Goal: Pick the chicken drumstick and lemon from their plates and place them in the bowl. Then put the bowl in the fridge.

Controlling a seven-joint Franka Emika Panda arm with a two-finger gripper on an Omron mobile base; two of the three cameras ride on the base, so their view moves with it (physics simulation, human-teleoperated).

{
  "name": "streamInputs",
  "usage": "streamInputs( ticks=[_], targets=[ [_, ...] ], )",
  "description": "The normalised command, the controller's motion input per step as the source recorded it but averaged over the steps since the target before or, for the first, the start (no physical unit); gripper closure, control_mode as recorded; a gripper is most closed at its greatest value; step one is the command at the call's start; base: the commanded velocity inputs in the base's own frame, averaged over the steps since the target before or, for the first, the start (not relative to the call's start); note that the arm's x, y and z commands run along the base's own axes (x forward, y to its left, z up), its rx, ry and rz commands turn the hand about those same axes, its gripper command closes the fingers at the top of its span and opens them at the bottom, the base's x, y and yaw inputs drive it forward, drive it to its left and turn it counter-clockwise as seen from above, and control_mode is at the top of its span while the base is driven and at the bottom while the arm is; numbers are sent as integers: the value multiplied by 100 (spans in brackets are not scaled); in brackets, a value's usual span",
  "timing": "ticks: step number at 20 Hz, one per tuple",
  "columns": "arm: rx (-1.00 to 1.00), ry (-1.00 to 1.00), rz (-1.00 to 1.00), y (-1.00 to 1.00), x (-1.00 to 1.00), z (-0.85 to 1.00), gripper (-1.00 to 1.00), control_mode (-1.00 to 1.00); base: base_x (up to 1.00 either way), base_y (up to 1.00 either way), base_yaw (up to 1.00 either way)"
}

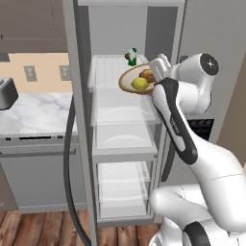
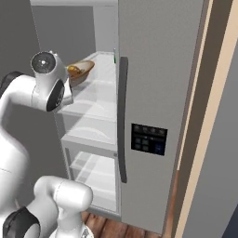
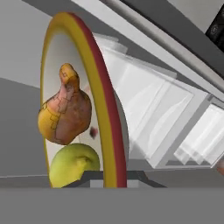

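Note:
The fridge (image 1: 122, 139) stands open, its white shelves in sight. My gripper (image 1: 155, 71) is shut on the right rim of the tan-rimmed bowl (image 1: 129, 82), which it holds tilted at the front edge of the upper shelf. Inside the bowl lie the yellow-green lemon (image 1: 140, 83) and the orange-brown chicken drumstick (image 1: 147, 75). In the hand view the bowl's rim (image 3: 103, 109) runs upright between my gripper's (image 3: 109, 177) fingertips, with the drumstick (image 3: 65, 113) above the lemon (image 3: 72, 164). From the right the bowl (image 2: 82, 69) shows beside my wrist. The plates are out of view.
A green bottle (image 1: 132, 56) stands at the back of the upper shelf. The open left door (image 1: 77, 120) flanks the shelves. The right door (image 2: 158, 83) is shut, with a dark handle (image 2: 122, 116) and panel (image 2: 148, 139). A marble counter (image 1: 38, 113) and grey dishwasher (image 1: 38, 178) lie left.

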Motion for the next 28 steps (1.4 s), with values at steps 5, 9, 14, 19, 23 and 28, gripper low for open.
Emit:
streamInputs(
  ticks=[5, 9, 14, 19, 23, 28],
  targets=[
    [-2, 28, 0, 2, 24, 24, 100, -100, 0, 0, 0],
    [0, 11, 0, 2, 18, 13, 100, -100, 0, 0, 0],
    [1, 0, 0, 2, 10, 3, 100, -100, 0, 0, 0],
    [5, 0, -2, 1, 8, 0, 100, -100, 0, 0, 0],
    [12, -3, -3, 1, 5, -2, 100, -100, 0, 0, 0],
    [13, -3, -5, 3, 4, -5, 100, -100, 0, 0, 0]
  ],
)
